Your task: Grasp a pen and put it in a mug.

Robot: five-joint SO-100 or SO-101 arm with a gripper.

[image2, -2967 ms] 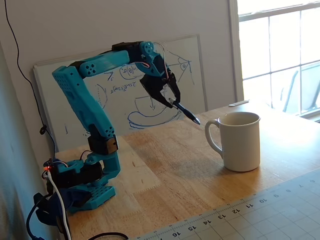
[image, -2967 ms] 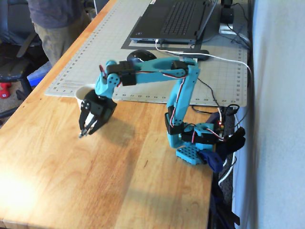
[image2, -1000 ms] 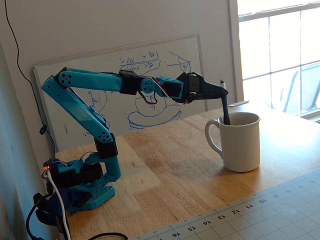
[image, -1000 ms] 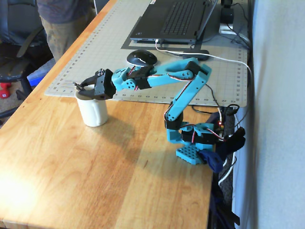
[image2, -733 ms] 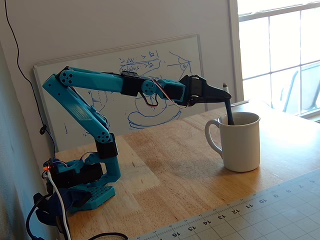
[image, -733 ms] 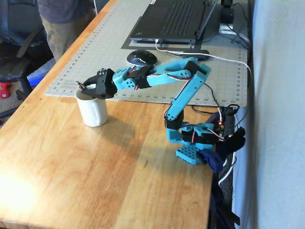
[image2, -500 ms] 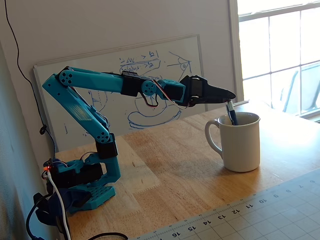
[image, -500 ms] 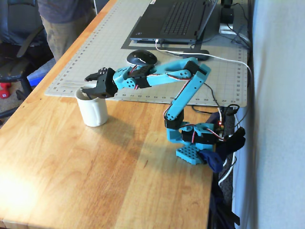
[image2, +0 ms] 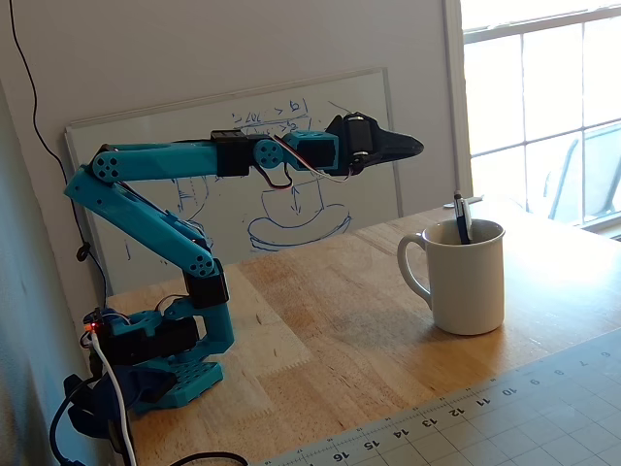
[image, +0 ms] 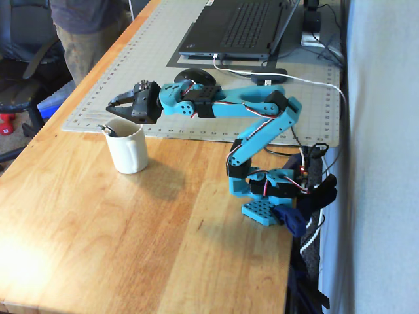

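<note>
One arm, one mug, one pen, counted in both fixed views.

In a fixed view, starting at the left, the blue arm (image2: 146, 209) rises from its base at the lower left and stretches level across the upper middle of the frame. Its gripper (image2: 408, 148) ends in dark jaws drawn together to a point, clenched on nothing. Further right, in the middle right of the frame, the cream mug (image2: 464, 282) stands upright on the wooden table (image2: 320, 320). The pen (image2: 461, 217) stands tilted inside it, its top poking above the rim.

The pen sits below the jaws and to their right, clear of them, with open air between.
</note>
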